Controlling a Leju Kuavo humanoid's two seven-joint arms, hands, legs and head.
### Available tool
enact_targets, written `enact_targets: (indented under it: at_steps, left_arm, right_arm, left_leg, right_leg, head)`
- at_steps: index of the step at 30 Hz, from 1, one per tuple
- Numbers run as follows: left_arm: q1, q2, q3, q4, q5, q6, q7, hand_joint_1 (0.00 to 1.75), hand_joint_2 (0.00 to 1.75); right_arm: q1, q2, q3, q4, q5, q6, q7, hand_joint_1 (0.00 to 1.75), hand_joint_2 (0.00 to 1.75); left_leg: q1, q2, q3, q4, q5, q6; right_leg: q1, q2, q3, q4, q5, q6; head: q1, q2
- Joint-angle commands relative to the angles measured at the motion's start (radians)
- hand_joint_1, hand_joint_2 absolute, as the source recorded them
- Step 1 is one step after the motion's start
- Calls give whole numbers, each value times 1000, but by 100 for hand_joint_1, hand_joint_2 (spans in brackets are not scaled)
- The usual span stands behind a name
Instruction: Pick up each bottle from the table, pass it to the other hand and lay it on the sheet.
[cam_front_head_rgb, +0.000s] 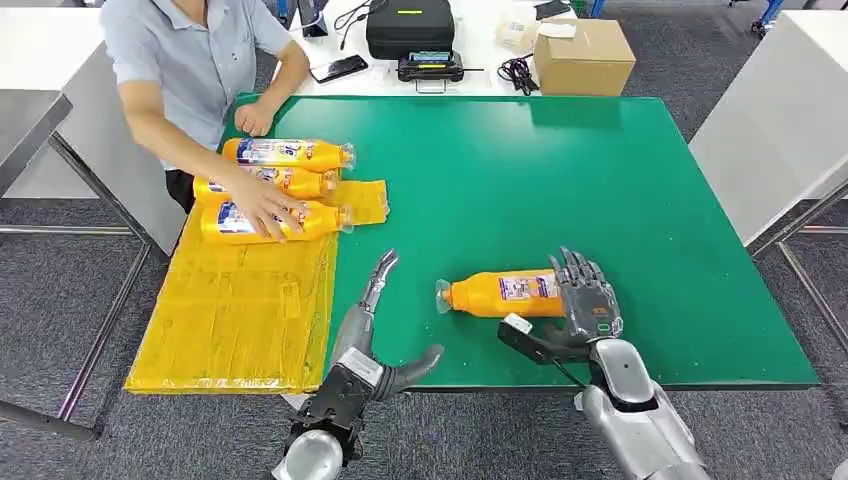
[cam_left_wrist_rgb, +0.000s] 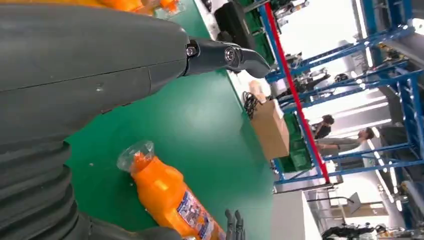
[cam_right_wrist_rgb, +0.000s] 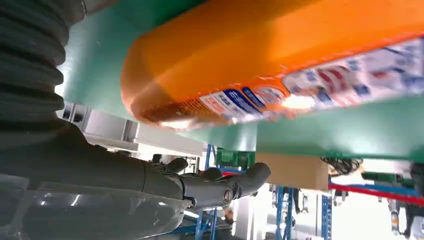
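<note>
An orange bottle (cam_front_head_rgb: 500, 294) lies on its side on the green table (cam_front_head_rgb: 600, 180), cap toward the yellow sheet (cam_front_head_rgb: 240, 320). My right hand (cam_front_head_rgb: 585, 300) is at its base, fingers spread over the end and thumb below, not closed on it. The right wrist view shows the bottle (cam_right_wrist_rgb: 280, 65) apart from the thumb (cam_right_wrist_rgb: 225, 185). My left hand (cam_front_head_rgb: 375, 330) hovers open between sheet and bottle, fingers stretched forward. From the left wrist, the bottle (cam_left_wrist_rgb: 170, 200) lies beyond that hand. Three orange bottles (cam_front_head_rgb: 285, 152) lie on the sheet's far end; a person's hand (cam_front_head_rgb: 262, 205) rests on the nearest.
The person stands at the table's far left corner. A cardboard box (cam_front_head_rgb: 583, 57), a black case (cam_front_head_rgb: 410, 25) and a phone (cam_front_head_rgb: 338, 68) sit on the white table behind. White tables flank both sides.
</note>
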Motion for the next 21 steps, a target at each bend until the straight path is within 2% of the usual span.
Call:
enact_targets:
  at_steps: [1, 13, 21]
  left_arm:
    - [-4, 41, -19, 21, -19, -8, 19, 0, 175]
    - [-6, 43, -28, 16, -24, -30, 21, 0, 175]
    - [-19, 43, -42, 27, -23, -43, 21, 0, 175]
  right_arm:
    - [44, -40, 33, -85, 3, 44, 8, 0, 175]
    - [-18, -50, 47, -56, 0, 81, 13, 0, 175]
    - [-122, -37, 83, 9, 0, 110, 8, 0, 175]
  left_leg:
    - [1, 1, 4, -1, -2, -2]
    - [1, 3, 3, 0, -1, -2]
    - [1, 5, 4, 0, -2, -2]
  right_leg:
    - [1, 1, 3, 0, -2, -3]
    - [1, 3, 2, 0, 0, -2]
    - [1, 4, 3, 0, 0, -3]
  head:
    - [0, 0]
    - [0, 0]
    - [0, 0]
